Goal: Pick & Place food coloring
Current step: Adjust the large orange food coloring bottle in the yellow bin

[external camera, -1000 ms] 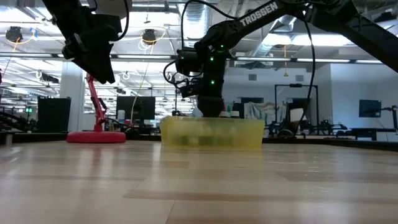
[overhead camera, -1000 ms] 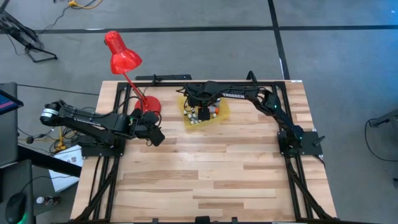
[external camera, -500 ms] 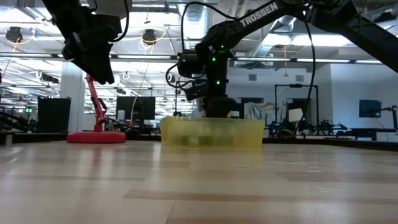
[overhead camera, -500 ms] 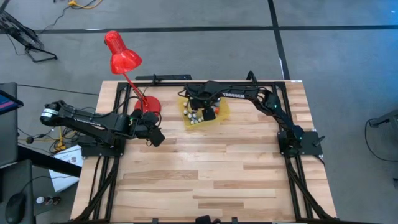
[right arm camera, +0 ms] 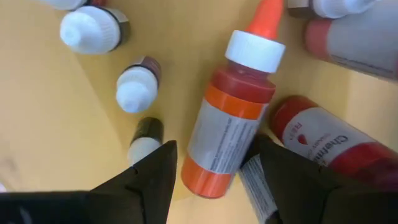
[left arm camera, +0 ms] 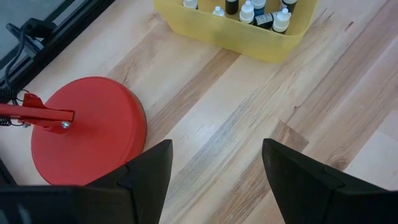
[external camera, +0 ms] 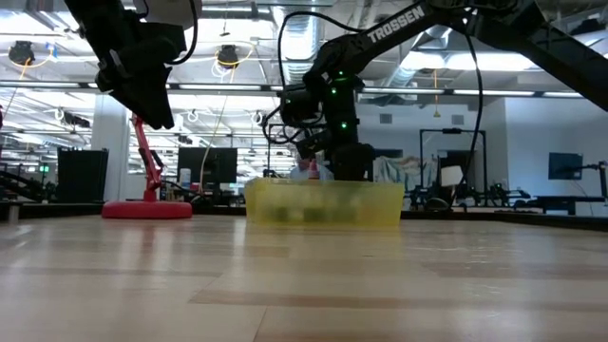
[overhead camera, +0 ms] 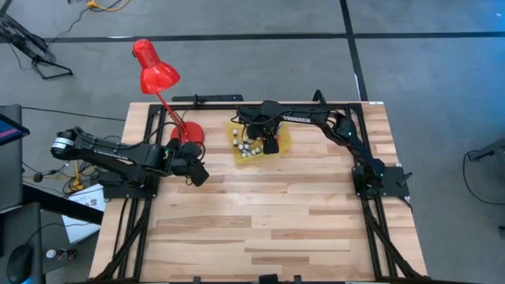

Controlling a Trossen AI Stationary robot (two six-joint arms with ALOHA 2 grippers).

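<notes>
From above, my right gripper (overhead camera: 268, 143) reaches into a yellow tub (overhead camera: 282, 147) near the far edge of the table (overhead camera: 276, 229); little food coloring bottles (overhead camera: 246, 147) show as white dots inside. From the table's level, the tub sits beside the red lamp (external camera: 147, 210). My left gripper (left arm camera: 214, 180) waits by the lamp base, fingers wide. My right fingers (right arm camera: 149, 177) stand wide over an orange bottle (right arm camera: 231, 127) lying down, holding nothing.
</notes>
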